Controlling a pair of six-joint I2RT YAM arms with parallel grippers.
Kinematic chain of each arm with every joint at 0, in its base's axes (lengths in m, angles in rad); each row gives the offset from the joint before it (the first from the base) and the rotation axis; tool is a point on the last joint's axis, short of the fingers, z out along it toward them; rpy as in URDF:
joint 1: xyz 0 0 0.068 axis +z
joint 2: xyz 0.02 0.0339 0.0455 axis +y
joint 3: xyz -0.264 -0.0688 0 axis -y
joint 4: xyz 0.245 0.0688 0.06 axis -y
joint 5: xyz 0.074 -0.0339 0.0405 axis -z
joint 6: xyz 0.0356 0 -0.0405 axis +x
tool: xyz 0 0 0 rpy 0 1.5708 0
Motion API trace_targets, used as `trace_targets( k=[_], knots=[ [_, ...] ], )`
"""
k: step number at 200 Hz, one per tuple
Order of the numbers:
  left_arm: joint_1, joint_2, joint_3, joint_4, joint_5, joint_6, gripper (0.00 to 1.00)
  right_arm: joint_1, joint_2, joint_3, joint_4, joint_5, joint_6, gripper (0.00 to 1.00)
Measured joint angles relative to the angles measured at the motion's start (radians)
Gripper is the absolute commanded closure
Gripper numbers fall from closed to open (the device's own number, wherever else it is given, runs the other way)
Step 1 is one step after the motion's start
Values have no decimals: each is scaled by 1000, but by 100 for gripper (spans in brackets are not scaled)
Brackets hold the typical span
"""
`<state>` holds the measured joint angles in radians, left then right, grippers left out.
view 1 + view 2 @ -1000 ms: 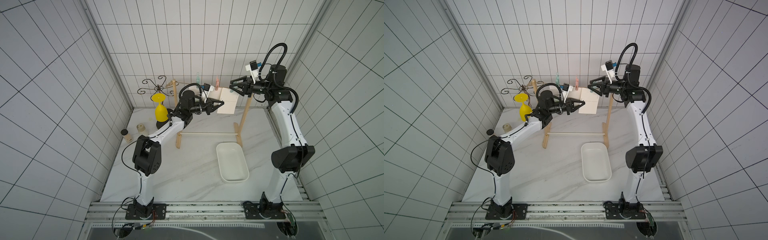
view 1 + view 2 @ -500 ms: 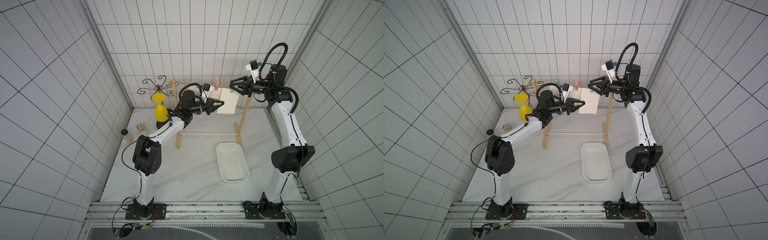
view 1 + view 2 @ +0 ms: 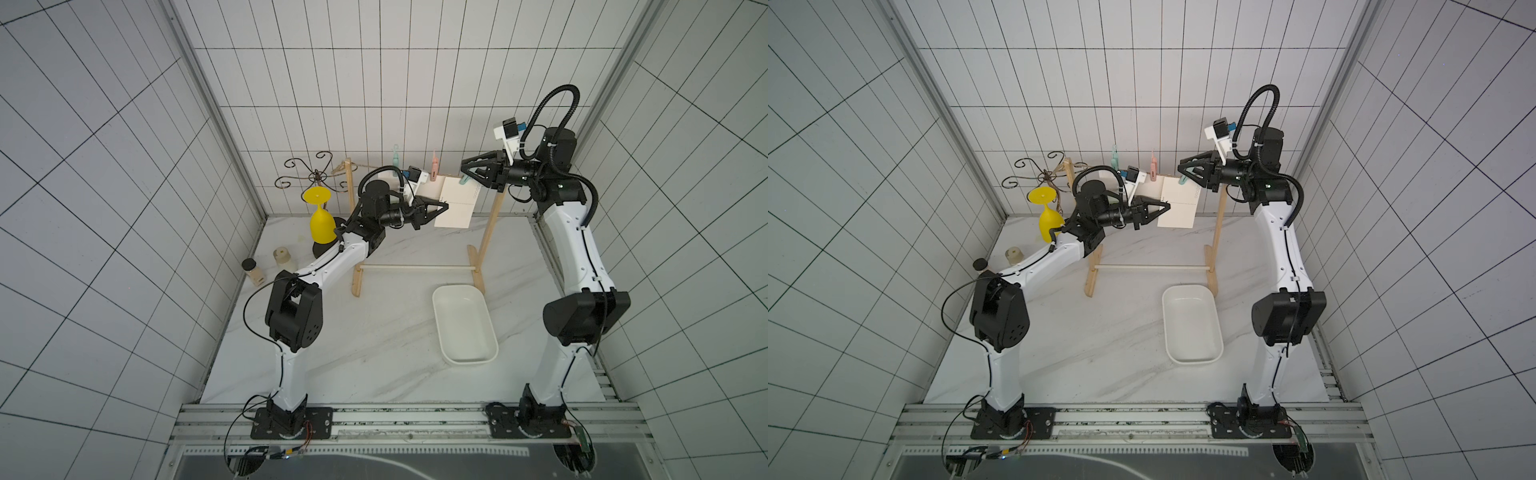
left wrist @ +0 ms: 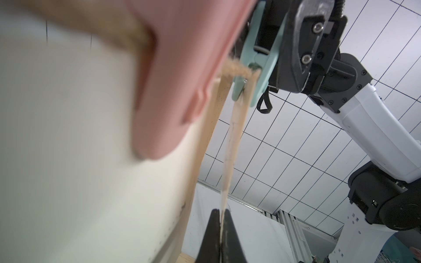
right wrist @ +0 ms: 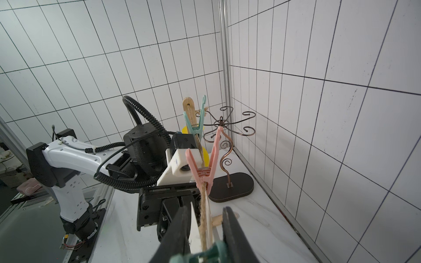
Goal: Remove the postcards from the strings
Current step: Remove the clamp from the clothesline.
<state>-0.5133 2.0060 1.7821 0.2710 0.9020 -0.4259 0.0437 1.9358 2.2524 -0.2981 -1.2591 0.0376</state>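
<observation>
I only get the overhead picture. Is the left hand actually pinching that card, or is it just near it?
Observer: Pinching. The left wrist view shows the left hand shut on the card's edge.
Visitor: And the right hand?
Observer: That same view shows it squeezing the green peg that clips the card.
Visitor: Does it hold anything else?
Observer: Nothing else is held, but the right wrist view shows the string running between its fingers.

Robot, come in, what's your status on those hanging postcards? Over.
Left gripper shut on the end postcard, at its side edge. Right gripper pinching its green peg on the string. Pink peg and its card hang close beside.
</observation>
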Motion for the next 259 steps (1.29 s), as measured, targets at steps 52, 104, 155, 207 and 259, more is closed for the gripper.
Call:
trace_targets(
  k=[52,104,155,207,259],
  knots=[
    [0,0,0,-2,0,0,100,0,0,0,10,-10,7,100],
    [0,0,0,-2,0,0,100,0,0,-2,30,-6,15,100],
    [-1,0,0,-2,0,0,100,1,-43,-87,155,60,68,100],
    [-5,0,0,-2,-7,0,100,1,-117,-191,318,134,140,100],
    [-14,0,-28,-2,-18,0,100,1,-137,-251,541,153,282,100]
  ],
)
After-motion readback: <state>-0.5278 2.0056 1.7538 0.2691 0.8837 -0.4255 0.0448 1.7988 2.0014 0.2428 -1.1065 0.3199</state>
